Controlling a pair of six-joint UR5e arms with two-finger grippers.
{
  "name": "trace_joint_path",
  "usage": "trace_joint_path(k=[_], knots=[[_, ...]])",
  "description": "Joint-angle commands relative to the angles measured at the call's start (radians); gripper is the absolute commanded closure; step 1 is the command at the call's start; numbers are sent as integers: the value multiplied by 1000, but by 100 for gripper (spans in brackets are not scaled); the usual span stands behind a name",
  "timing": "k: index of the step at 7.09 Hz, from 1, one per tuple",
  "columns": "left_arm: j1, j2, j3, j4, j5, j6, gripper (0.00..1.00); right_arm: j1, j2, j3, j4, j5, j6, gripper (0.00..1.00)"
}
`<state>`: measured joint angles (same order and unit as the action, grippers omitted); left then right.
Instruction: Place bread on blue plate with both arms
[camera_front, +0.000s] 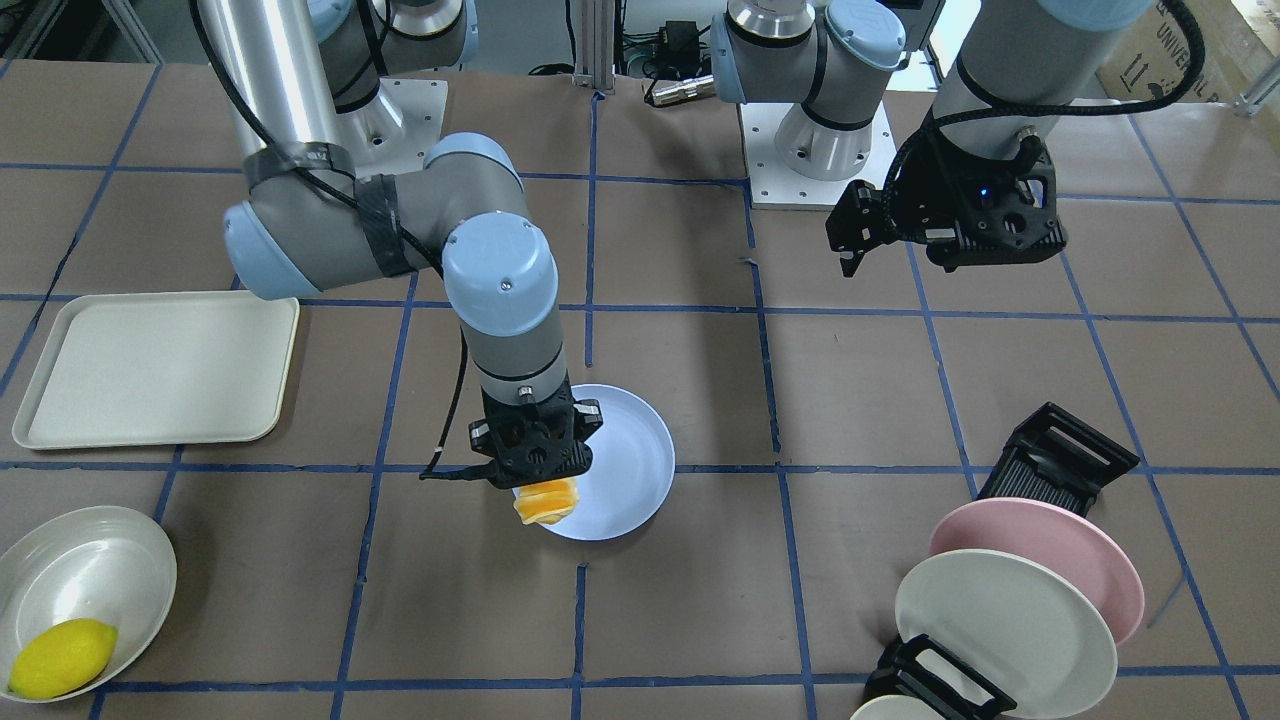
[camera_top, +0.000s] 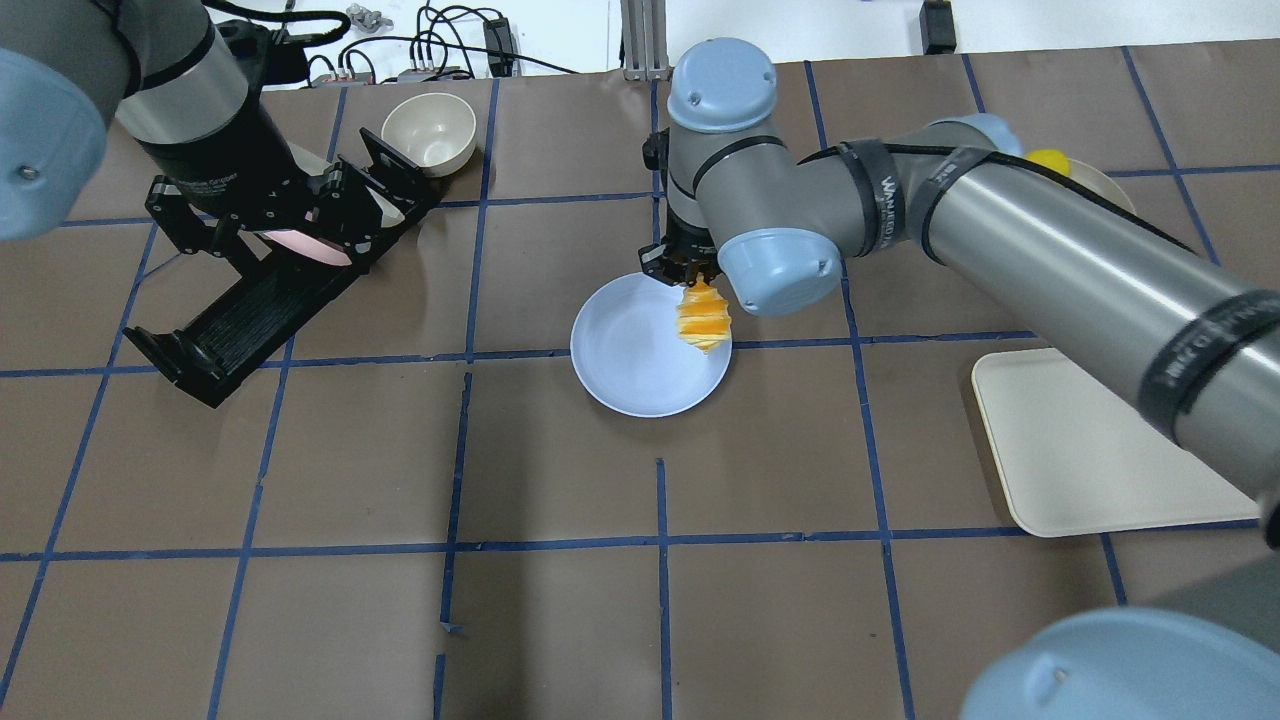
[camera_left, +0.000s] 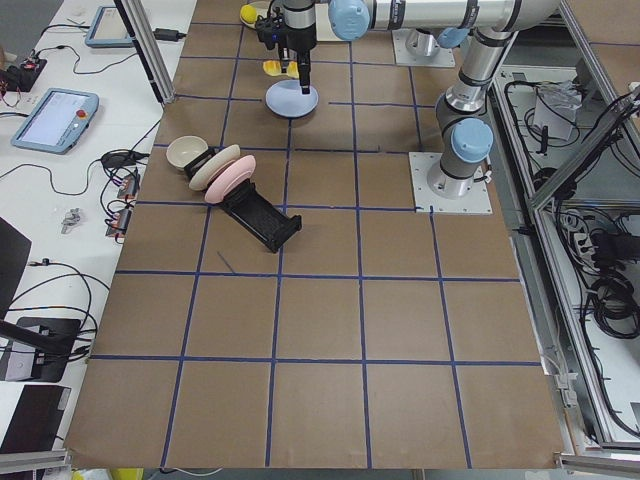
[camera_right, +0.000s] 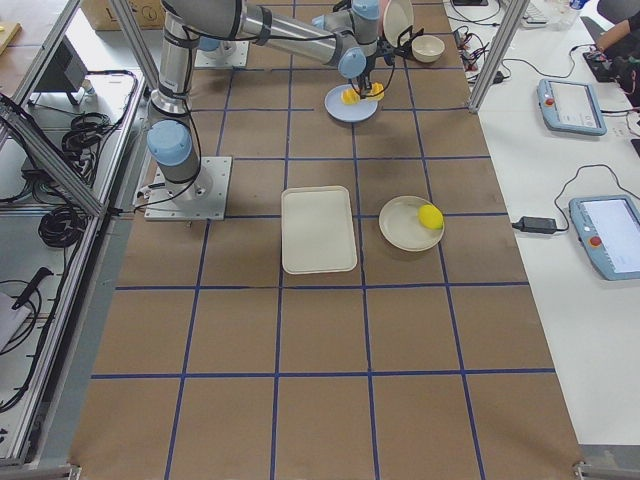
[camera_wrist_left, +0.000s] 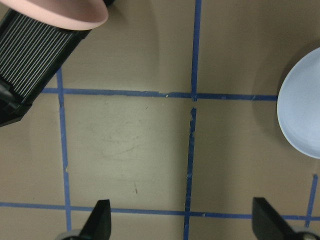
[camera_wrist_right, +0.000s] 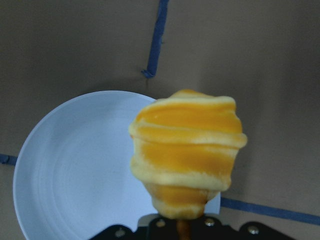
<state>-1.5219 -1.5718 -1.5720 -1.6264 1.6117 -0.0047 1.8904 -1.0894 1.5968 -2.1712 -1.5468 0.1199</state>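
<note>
The bread (camera_top: 703, 320), an orange and cream ridged loaf, hangs end-down from my right gripper (camera_top: 693, 285), which is shut on its upper end. It hangs over the blue plate (camera_top: 630, 370) and is off the plate. The right wrist view shows the bread (camera_wrist_right: 187, 155) in front of the plate (camera_wrist_right: 75, 170). In the front view the right gripper (camera_front: 540, 478) holds the bread (camera_front: 547, 500) over the plate (camera_front: 625, 450). My left gripper (camera_top: 255, 215) is open and empty, raised over the table beside the dish rack; its fingertips (camera_wrist_left: 100, 222) stand wide apart.
A black dish rack (camera_front: 1060, 460) holds a pink plate (camera_front: 1060, 560) and a cream plate (camera_front: 1000, 630). A cream bowl (camera_top: 430, 130) sits behind the rack. A cream tray (camera_front: 150, 370) and a bowl (camera_front: 85, 570) with a lemon (camera_front: 62, 655) lie on the right arm's side.
</note>
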Motion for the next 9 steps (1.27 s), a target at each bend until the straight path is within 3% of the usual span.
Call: trace_joint_path(k=[1,2,3,6,7,8,9], knots=[[-1,15,9,-13,-7,-3,0,47,83,-58,-19,2,30,96],[-4,12,-8,-13,-15,-4,0,52,83,-54,0,4,30,96],[-4,4,-5,-13,-80,-3,0,53,83,-52,29,-1,29,96],[0,19,6,-15,-68,6,0,68,85,-19,34,5,29,92],[0,22,0,-15,-67,8,0,73,86,-15,34,13,29,21],[0,19,10,-21,-67,8,0,84,86,-17,31,11,27,0],[0,16,12,-18,-67,8,0,87,89,-15,31,13,27,0]])
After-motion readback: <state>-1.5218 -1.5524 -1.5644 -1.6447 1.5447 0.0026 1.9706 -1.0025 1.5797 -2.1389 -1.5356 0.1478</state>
